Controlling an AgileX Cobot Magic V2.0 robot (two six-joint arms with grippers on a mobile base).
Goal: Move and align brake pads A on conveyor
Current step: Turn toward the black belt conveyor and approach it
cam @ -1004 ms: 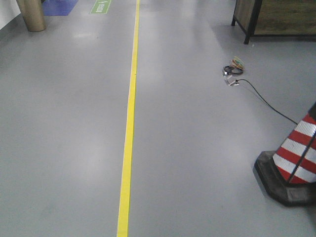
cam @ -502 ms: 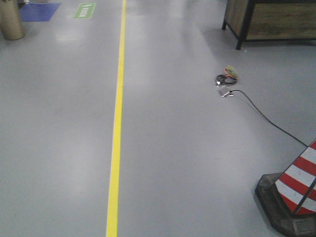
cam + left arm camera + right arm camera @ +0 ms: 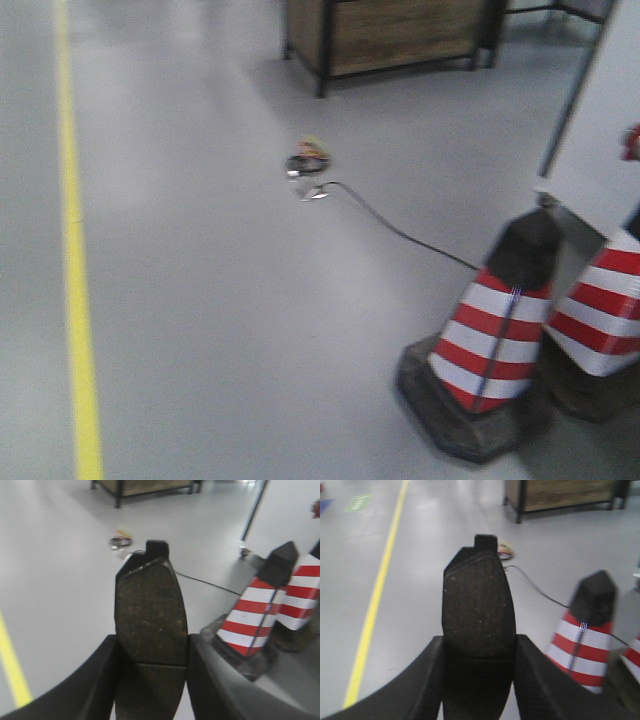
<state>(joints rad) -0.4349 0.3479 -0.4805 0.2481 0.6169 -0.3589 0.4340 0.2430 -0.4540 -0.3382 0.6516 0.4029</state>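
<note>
In the left wrist view my left gripper (image 3: 152, 652) is shut on a brake pad A (image 3: 150, 612), a dark grey curved oblong held upright with its groove level with the fingertips. The right wrist view shows the same grip: my right gripper (image 3: 479, 652) is shut on another brake pad A (image 3: 477, 605), which stands up between the black fingers (image 3: 427, 680). Both pads hang in the air above the grey floor. The conveyor is out of view in every frame. Neither gripper appears in the front view.
Two red-and-white traffic cones (image 3: 490, 335) (image 3: 600, 330) stand on the grey floor at the right, by a white panel (image 3: 600, 110). A cable (image 3: 400, 230) runs to a small bundle (image 3: 307, 160). A yellow floor line (image 3: 75, 290) runs at the left; a wooden crate (image 3: 400, 30) sits behind.
The front view has swung to the right: the yellow line slid to the left edge, the cable bundle moved left, and a second cone and a white panel came into view.
</note>
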